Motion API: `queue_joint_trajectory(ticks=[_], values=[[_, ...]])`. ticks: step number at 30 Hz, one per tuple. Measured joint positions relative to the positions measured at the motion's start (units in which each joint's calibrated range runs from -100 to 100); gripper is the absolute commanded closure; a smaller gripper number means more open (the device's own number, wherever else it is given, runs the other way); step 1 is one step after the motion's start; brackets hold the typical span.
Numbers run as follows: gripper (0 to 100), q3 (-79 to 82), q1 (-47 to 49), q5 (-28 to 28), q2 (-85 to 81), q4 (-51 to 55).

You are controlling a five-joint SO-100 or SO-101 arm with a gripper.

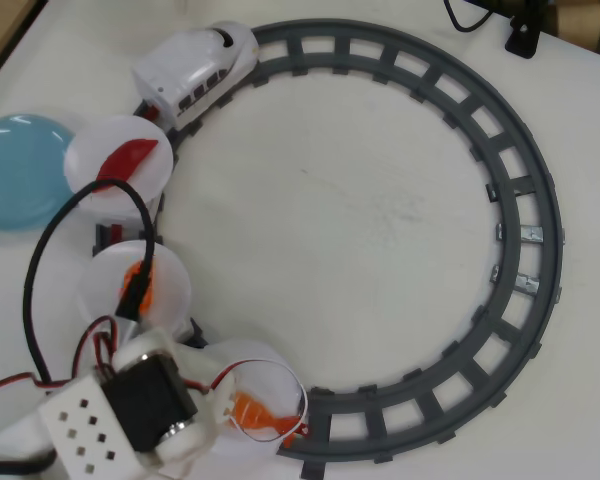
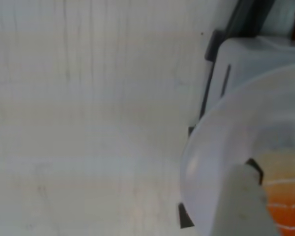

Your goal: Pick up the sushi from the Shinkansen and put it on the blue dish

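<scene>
In the overhead view, the small pale-orange toy shrimp sushi point(image 1: 252, 411) with its red-orange forked tail lay on the rearmost round white plate point(image 1: 280, 375) of the white toy bullet train point(image 1: 200, 68), on the grey circular track point(image 1: 520, 250). The arm's white fingers point(image 1: 242, 412) were reached over that plate at the sushi; whether they were closed on it could not be told. The round light-blue glossy dish point(image 1: 15, 170) sat on the white bench point(image 1: 350, 220), just left of the plate carrying a red diamond-shaped piece point(image 1: 128, 160). The wrist view was blurred.
</scene>
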State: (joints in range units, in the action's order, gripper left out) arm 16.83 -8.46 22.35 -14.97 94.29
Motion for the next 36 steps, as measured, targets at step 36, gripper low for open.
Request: queue_joint_trajectory(ticks=[36], values=[[97, -5.3, 15.4, -8.2, 0.2, -2.2]])
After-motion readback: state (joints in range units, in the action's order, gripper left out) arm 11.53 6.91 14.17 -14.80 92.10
